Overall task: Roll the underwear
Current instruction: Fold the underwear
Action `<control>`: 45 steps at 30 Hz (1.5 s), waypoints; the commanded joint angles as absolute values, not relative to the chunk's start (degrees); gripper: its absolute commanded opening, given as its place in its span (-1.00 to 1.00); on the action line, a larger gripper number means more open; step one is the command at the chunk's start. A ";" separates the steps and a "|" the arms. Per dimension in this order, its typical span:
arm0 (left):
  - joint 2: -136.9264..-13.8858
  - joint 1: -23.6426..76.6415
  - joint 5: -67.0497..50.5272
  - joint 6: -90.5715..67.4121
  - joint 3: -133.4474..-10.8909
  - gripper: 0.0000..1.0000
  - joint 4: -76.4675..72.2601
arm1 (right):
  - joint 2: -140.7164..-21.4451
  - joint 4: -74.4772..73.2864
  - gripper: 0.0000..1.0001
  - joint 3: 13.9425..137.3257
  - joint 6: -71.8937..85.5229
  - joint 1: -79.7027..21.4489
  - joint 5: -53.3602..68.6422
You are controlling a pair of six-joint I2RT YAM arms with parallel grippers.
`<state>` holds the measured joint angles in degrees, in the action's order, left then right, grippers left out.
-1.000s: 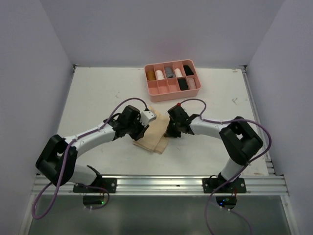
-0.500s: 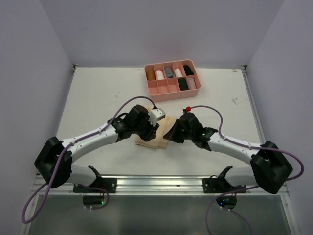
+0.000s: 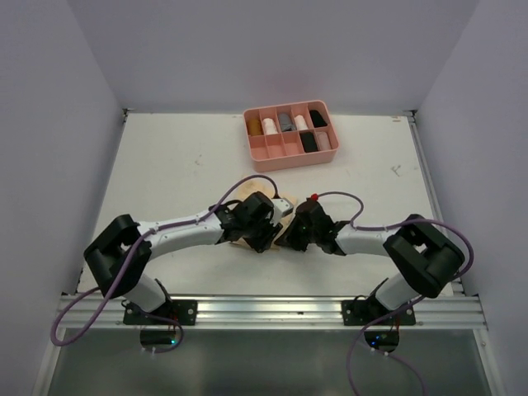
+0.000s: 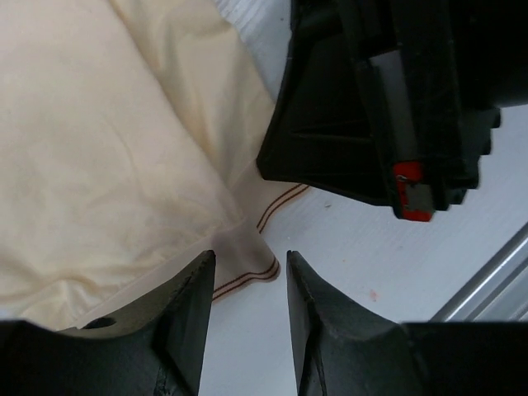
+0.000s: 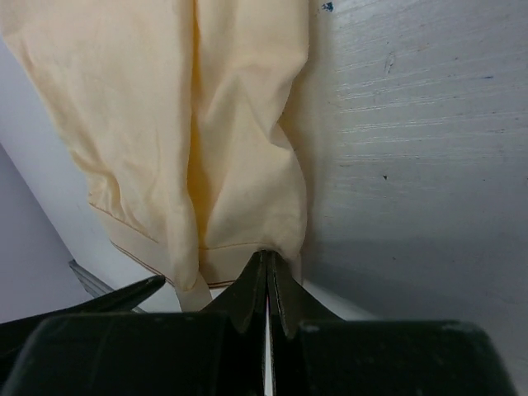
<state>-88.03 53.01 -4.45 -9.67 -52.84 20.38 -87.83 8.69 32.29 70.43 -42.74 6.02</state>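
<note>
The left gripper (image 4: 250, 266) stands partly open and holds nothing, its fingertips at a hem corner of the tan underwear (image 4: 107, 165). This lies on the table (image 3: 165, 165), nearer the arms than the pink tray (image 3: 280, 162). The right gripper (image 5: 266, 266) is closed, pinching the hem.

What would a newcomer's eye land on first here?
A pale tan soft cloth garment lies front and centre. The right gripper is pinched shut on its hem, and the left gripper is open over a corner. At the back, a rigid pink plastic divided tray holds rolled bundles.
</note>
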 commanded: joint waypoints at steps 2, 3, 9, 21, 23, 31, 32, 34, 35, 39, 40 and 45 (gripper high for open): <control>-90.61 53.17 -0.26 -11.60 -55.46 -0.15 21.01 | -88.68 12.74 -1.00 30.32 72.60 -42.89 6.59; -90.88 53.17 -0.26 -11.60 -55.46 -0.17 20.92 | -88.51 12.74 -1.00 30.06 72.68 -42.89 6.59; -92.72 53.26 -0.26 -11.25 -57.04 -0.41 21.35 | -86.49 11.34 -1.00 29.62 72.42 -43.07 6.85; -88.24 53.79 -5.53 -10.72 -61.25 -1.00 23.73 | -86.31 11.78 -1.00 28.39 72.51 -43.07 7.65; -88.42 53.88 -5.97 -11.07 -62.22 -1.00 24.17 | -86.40 12.04 -1.00 28.39 72.68 -43.07 7.65; -88.60 54.23 -7.56 -10.98 -64.25 -1.00 23.91 | -85.79 10.90 -1.00 28.92 72.16 -43.07 7.56; -88.51 54.23 -6.86 -10.90 -64.25 -1.00 24.17 | -85.43 10.46 -1.00 28.92 71.81 -43.07 7.47; -88.07 54.14 -6.59 -10.64 -63.90 -1.00 24.96 | -83.08 8.01 -1.00 29.61 70.93 -42.98 6.95; -87.72 54.14 -6.16 -10.55 -63.46 -1.00 25.05 | -82.19 6.52 -1.00 30.05 69.36 -42.98 6.51; -84.12 53.53 -6.50 -10.98 -62.14 -1.00 24.26 | -75.16 0.62 -1.00 31.90 66.53 -43.07 3.43; -83.50 53.44 -6.50 -11.07 -62.14 -1.00 23.82 | -73.75 0.88 -0.96 31.47 67.06 -43.07 3.17; -83.84 53.44 -6.59 -11.43 -62.66 -1.00 23.73 | -67.76 2.55 -0.87 29.09 70.75 -43.07 2.11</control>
